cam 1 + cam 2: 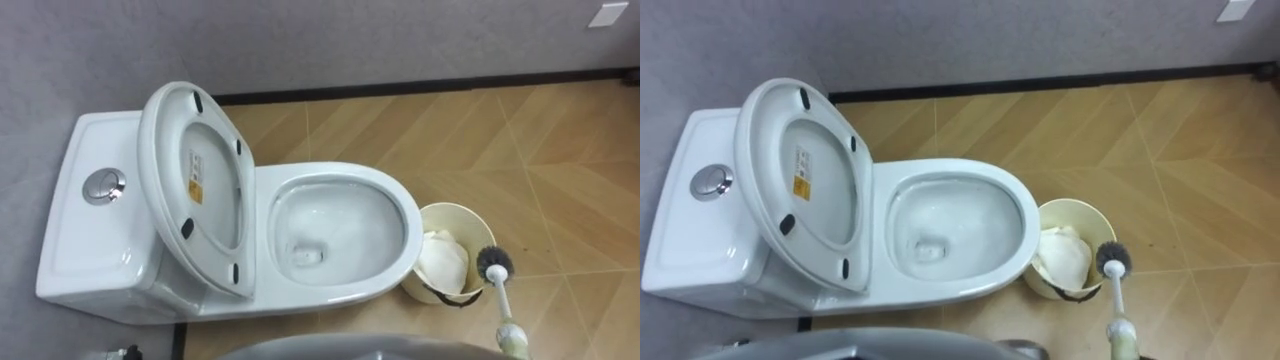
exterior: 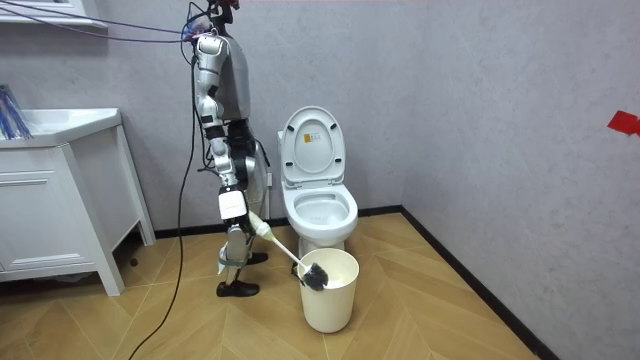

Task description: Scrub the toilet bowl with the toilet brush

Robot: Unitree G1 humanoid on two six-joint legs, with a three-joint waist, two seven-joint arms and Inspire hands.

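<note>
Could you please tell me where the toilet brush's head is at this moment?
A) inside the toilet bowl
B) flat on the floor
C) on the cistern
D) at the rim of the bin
D: the dark bristle head of the toilet brush hangs at the rim of the cream bin beside the toilet, not inside it.

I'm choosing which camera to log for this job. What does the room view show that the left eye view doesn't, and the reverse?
Room view: the robot standing beside the toilet, its right hand gripping the brush handle, and a white cabinet. Left eye view: the flush button and crumpled white material inside the bin. Both: toilet with seat raised, bin, brush head at its rim.
</note>
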